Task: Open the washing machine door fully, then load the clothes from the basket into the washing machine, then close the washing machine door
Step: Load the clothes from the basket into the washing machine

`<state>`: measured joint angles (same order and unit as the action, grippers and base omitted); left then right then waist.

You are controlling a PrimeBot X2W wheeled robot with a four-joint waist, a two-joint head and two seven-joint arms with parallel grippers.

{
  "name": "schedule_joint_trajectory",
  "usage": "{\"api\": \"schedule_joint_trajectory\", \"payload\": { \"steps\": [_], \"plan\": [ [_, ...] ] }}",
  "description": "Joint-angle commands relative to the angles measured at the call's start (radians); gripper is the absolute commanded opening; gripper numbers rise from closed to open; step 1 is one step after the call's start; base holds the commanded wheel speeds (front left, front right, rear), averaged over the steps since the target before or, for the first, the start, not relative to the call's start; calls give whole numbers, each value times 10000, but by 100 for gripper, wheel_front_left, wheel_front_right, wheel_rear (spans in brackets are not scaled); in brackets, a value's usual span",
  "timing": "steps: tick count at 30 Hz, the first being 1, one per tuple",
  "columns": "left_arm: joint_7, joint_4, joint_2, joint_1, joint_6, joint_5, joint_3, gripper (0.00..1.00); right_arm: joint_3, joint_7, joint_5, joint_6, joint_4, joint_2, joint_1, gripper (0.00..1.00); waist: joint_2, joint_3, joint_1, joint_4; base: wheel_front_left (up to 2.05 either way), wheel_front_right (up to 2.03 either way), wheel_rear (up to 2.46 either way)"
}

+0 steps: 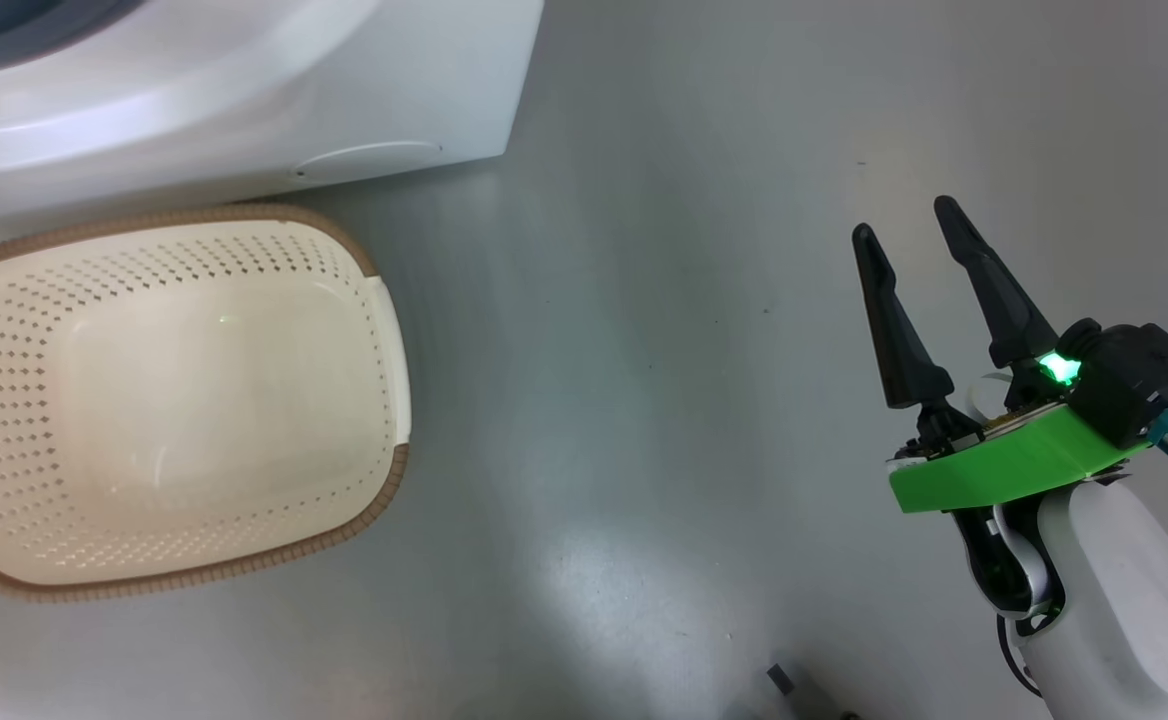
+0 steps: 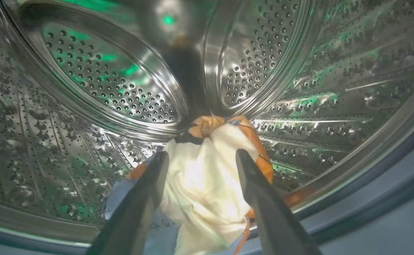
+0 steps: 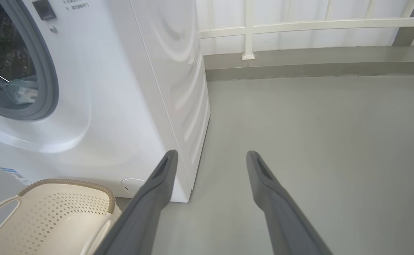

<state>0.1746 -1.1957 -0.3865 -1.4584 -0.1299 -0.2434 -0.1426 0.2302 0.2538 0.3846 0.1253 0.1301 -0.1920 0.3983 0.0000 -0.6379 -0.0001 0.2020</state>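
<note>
In the left wrist view my left gripper [image 2: 201, 154] reaches into the steel perforated drum [image 2: 115, 81] of the washing machine [image 3: 122, 88]. Its fingers stand wide apart, open. The clothes [image 2: 200, 184], cream and orange fabric with light blue at the edge, lie on the drum floor between the fingers. The cream basket [image 1: 384, 520] with a brown rim sits on the floor against the machine's front [image 1: 244, 110], and its inside is bare. My right gripper [image 1: 904, 220] hovers open over the floor, right of the basket, holding nothing. The washing machine door is out of view.
Grey floor spreads to the right of the machine as far as a low kerb and a white railing [image 3: 299, 24]. The basket [image 3: 51, 216] stands by the machine's lower front corner, near a small blue label [image 3: 14, 174]. The blue-grey gasket [image 2: 387, 184] rings the drum mouth.
</note>
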Motion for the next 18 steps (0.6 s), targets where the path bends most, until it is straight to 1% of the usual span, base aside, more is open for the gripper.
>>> {"api": "schedule_joint_trajectory", "payload": {
  "steps": [1,5,10,15,18],
  "plan": [
    [165,34,-459,-301,61,74,-10,100,154,80,162,54,-195,-6,-329,100,0,28,1,19,0,0,0],
    [458,-299,-306,-285,57,-50,-8,100,144,80,159,54,-182,8,-289,100,0,113,1,-56,0,0,0],
    [802,-320,-81,240,29,-380,145,100,100,80,135,54,-185,-114,-291,100,0,360,1,-272,0,0,0],
    [863,279,108,858,13,-723,424,100,75,80,109,54,-186,-260,-315,100,0,584,1,-487,0,0,0],
    [867,1079,238,1542,6,-905,689,100,89,80,93,54,-176,-367,-313,100,0,772,1,-640,0,0,0]
  ]
}}
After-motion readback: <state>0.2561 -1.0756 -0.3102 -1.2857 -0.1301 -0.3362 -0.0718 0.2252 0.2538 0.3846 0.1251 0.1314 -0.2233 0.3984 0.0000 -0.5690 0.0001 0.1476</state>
